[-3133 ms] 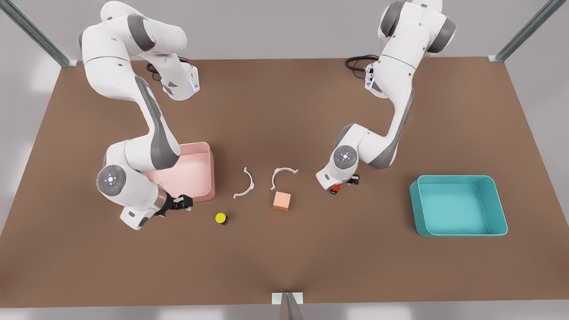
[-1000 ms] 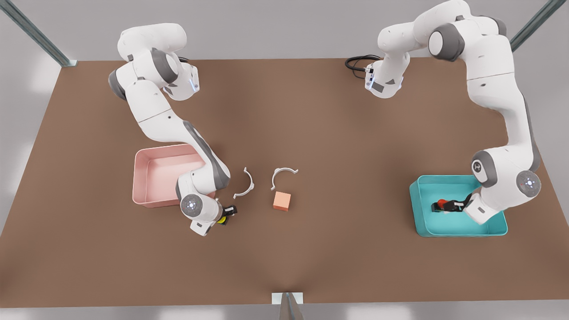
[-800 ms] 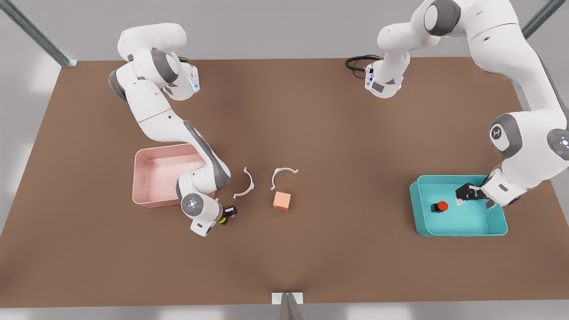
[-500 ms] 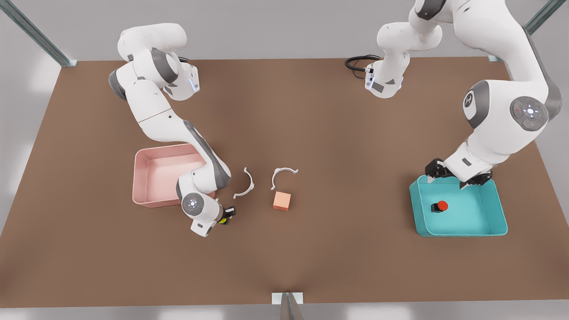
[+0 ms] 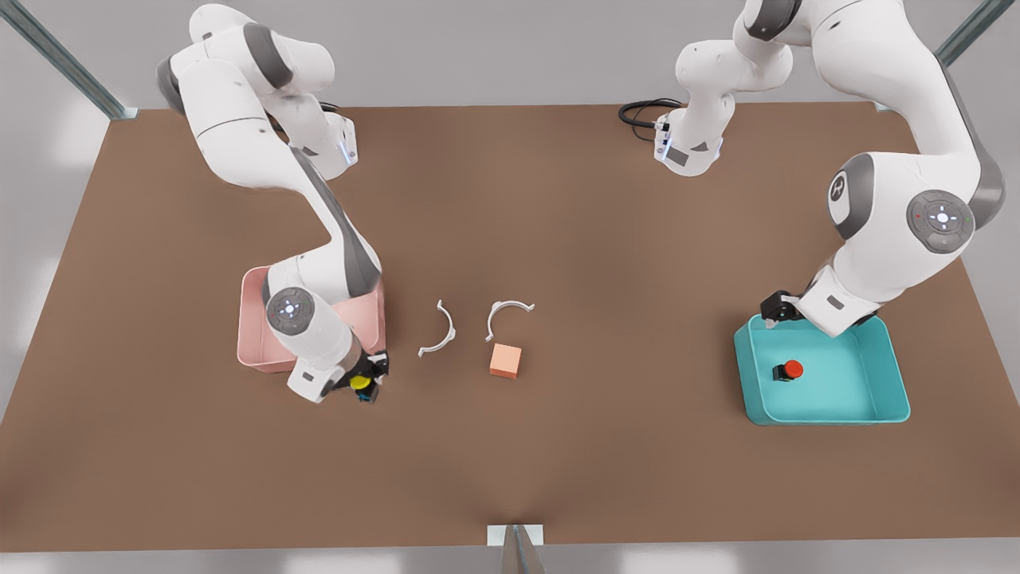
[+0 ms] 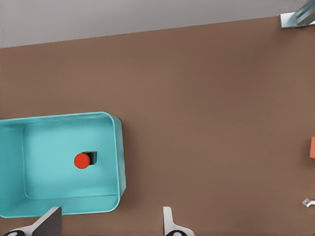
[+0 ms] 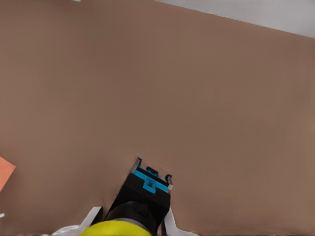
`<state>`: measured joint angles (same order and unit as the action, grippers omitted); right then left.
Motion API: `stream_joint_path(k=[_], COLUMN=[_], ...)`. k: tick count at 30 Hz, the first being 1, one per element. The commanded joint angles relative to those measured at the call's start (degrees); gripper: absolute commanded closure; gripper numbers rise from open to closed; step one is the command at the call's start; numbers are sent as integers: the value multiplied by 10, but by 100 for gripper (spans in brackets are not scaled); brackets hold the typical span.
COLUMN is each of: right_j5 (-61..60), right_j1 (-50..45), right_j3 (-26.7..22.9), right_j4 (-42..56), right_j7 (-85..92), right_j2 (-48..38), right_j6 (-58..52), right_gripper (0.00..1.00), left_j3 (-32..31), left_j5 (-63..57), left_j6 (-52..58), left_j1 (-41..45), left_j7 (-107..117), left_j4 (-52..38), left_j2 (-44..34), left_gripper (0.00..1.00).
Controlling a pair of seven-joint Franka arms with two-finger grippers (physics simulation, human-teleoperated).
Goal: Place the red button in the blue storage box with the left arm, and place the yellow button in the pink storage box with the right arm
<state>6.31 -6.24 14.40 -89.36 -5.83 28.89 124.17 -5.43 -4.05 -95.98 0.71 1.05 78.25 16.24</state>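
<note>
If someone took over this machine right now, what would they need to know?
Left gripper: open, empty, above the blue storage box's far rim.
Red button: lying inside the blue storage box. That half is done.
Right gripper: shut on the yellow button, beside the pink storage box's near corner.
Left to do: carry the yellow button over the pink storage box and release it there.
</note>
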Motion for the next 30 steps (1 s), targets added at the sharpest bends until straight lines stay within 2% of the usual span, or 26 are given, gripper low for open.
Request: stream_joint_path(k=[1,5,8,10,14,17,18,19,20,22,24,26,28,30], right_j5=[1,-24,-27,-28,-27,-25,-24,-24,-23,-23,-23,-23,-23,-23], right_j1=[15,65,69,68,72,87,87,87,87,88,88,91,105,110], right_j3=[0,11,10,10,10,10,10,10,10,10,6,3,5,2], right_j4=[-55,-246,-323,-344,-347,-374,-378,-381,-381,-381,-358,-225,-111,5], right_j7=[-19,-8,-10,-10,-13,-11,-10,-8,-8,-10,-8,-7,-7,-6], right_j2=[-54,-233,-282,-272,-198,-180,-180,-180,-180,-179,-179,-174,-178,-188], right_j6=[-25,-42,-57,-40,29,68,71,68,65,61,61,-31,-58,-190], right_gripper=[52,52,52,52,51,47,40,14,0,0,0,0,0,0], left_j3=[0,-3,-3,-3,-3,-3,-3,-3,-3,-3,-3,-3,-3,-3], left_j5=[0,2,-1,-1,-1,0,0,0,1,1,1,1,1,1], left_j6=[4,4,4,3,4,4,4,4,4,4,4,4,4,4], left_j1=[0,1,2,0,1,2,3,2,2,2,2,3,2,2], left_j7=[61,78,77,75,77,77,77,77,77,77,77,77,77,78], left_j4=[0,0,0,0,0,0,0,0,0,1,1,1,1,1], left_j2=[-1,0,0,4,3,3,3,3,4,4,4,4,4,4], left_gripper=[0,0,0,0,0,0,0,0,0,0,0,0,0,0])
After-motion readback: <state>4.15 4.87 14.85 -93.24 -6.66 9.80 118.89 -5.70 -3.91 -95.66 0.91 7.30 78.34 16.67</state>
